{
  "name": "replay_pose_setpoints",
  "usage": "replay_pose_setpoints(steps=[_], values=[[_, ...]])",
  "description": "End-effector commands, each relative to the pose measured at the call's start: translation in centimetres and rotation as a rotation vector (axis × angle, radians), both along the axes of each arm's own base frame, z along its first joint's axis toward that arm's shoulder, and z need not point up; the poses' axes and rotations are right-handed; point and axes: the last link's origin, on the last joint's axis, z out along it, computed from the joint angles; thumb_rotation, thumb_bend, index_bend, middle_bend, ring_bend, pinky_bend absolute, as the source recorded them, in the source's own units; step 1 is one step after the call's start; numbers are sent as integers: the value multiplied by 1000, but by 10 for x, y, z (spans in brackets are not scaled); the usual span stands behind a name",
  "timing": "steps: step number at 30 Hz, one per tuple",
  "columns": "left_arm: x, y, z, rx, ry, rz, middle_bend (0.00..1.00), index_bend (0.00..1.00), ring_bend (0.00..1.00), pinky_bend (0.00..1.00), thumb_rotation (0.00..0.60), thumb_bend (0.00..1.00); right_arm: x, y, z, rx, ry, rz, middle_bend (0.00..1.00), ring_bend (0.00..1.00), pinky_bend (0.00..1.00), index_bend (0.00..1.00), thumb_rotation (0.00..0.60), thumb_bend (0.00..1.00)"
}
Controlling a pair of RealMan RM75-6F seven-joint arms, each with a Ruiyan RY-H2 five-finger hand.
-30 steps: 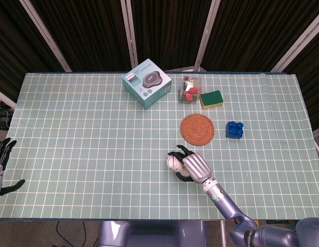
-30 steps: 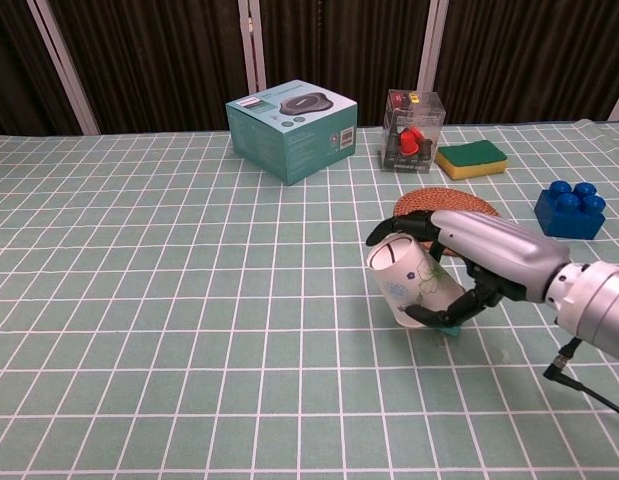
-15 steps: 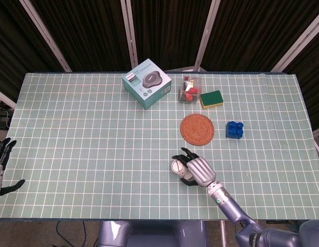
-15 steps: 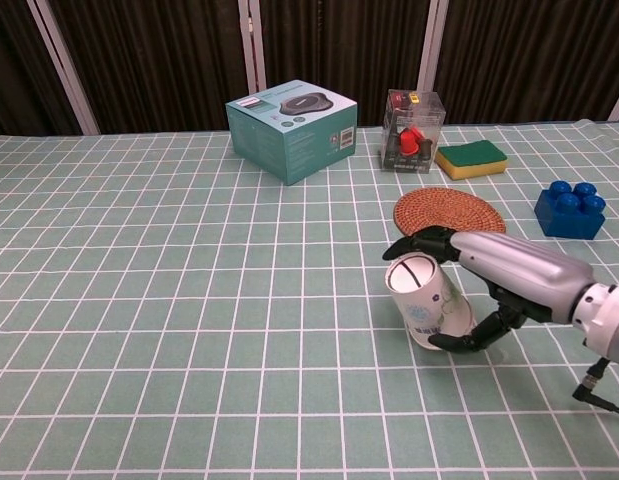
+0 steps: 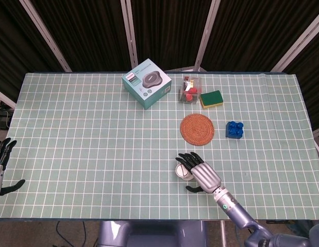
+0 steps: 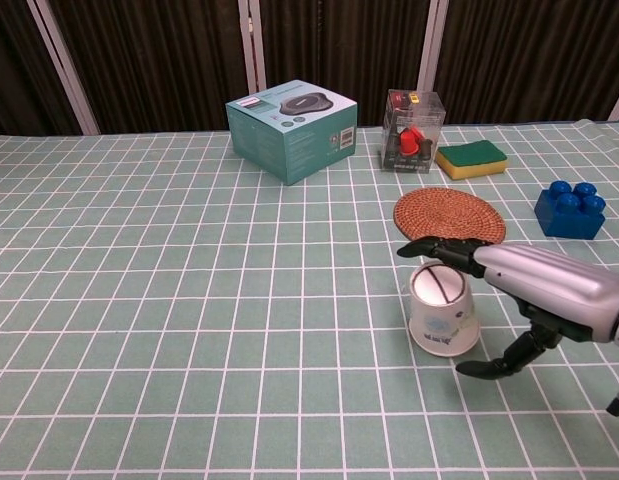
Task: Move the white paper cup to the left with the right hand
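The white paper cup (image 6: 442, 314) stands upside down on the green checked table, just in front of the woven coaster (image 6: 449, 214). In the head view the cup (image 5: 183, 170) shows at the right hand's left side. My right hand (image 6: 545, 289) is just right of the cup, its fingers (image 6: 441, 248) reaching over the cup's top and its thumb (image 6: 497, 364) apart from the cup wall. It holds nothing. My left hand (image 5: 1, 165) hangs off the table's left edge with fingers spread and empty.
A teal box (image 6: 291, 128) stands at the back centre. Beside it are a clear container with red pieces (image 6: 412, 131) and a yellow-green sponge (image 6: 471, 158). A blue brick block (image 6: 570, 208) sits at the right.
The cup was tilted in my right hand's grip; now it stands on the table. The fingers have spread off it, and the hand has shifted right and toward the front edge.
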Motion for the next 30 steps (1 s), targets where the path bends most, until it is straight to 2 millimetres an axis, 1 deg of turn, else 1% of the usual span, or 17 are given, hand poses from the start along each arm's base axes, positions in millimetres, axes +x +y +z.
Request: replay_pose_setpoints(steps=[1,8,12,16,17,20,21,24,27,30], values=[[1,-1,0,1,-1,-2,0,0,0,0,600,0,-1,7,7,0,6,6,0,0,0,3,600,126],[2,-2,1,1,-5,-9,0,0,0,0,600,0,-1,16,24,-17,-8,13,0,0,0,0,600,96],[3,-3,3,5,-12,-14,0,0,0,0,600,0,-2,19,45,-65,-29,35,0,0,0,0,600,88],[4,-4,5,13,-15,-20,0,0,0,0,600,0,-7,23,74,-146,-41,63,0,0,0,0,600,51],[4,-5,6,20,-12,-24,0,0,0,0,600,0,-11,26,90,-197,-40,73,0,0,0,0,600,38],[5,-6,8,34,-5,-30,0,0,0,0,600,0,-22,28,117,-291,-27,79,0,0,0,0,600,3],[5,-6,9,43,0,-35,0,0,0,0,600,0,-28,30,129,-338,-15,77,0,0,0,0,600,0],[6,-8,10,68,20,-49,0,0,0,0,600,0,-47,29,158,-465,53,75,0,0,0,0,600,0],[7,-9,9,81,31,-56,0,0,0,0,600,0,-65,32,176,-535,95,13,0,0,0,0,600,0],[7,-8,9,90,38,-59,0,0,0,0,600,0,-74,39,186,-576,126,-39,0,0,0,0,600,0]])
